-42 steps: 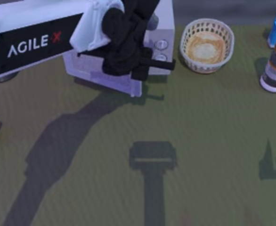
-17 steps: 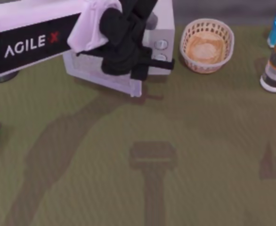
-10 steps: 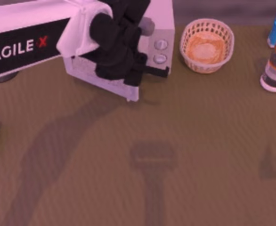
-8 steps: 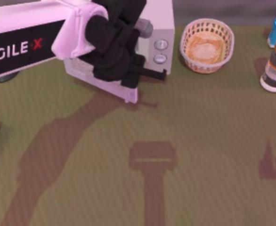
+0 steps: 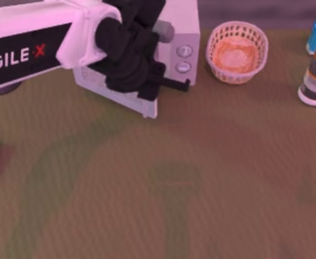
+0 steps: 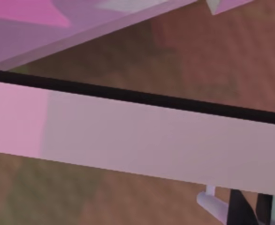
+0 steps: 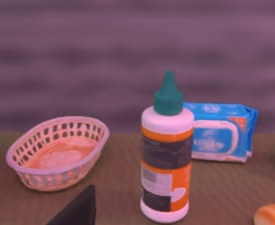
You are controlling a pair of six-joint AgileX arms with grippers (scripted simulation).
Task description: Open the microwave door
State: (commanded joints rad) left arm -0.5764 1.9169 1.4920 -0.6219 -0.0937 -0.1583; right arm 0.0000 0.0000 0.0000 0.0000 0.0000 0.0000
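Left gripper point(image 5: 171, 83), black and at the front of the microwave point(image 5: 180, 21), sits at the free edge of the microwave door point(image 5: 126, 100); from the top view it cannot be told whether its fingers are apart, together or clamped on the door edge. The white left arm point(image 5: 34, 40) reaches in from the table's left across the oven's top, a posture that suits pulling the panel outward.

Microwave: boxy, pale grey-white, smooth-sided, at the far left-centre of the olive, finely woven table surface point(image 5: 201, 178). Its door is a flat rectangular panel with a speckled window, standing ajar, its free corner swung out toward the near side while the left edge looks hinged to the body; judged partly open. In the left wrist view the door edge point(image 6: 151, 136) fills the picture as a pale band with a dark line along it.

Wicker basket point(image 5: 237, 51): round, open-weave, pale, just right of the microwave and apart from it.

Squeeze bottle point(image 7: 167, 154): upright, white with an orange label and a teal conical cap, at the table's far right.

Blue wipes packet point(image 7: 219, 131): soft, flat, behind the bottle.

Two round silver knobs point(image 5: 184, 51) sit on the panel beside the door.

Right gripper: not visible from above; only a dark tip point(image 7: 79, 208) shows in its own view, fingers unreadable.
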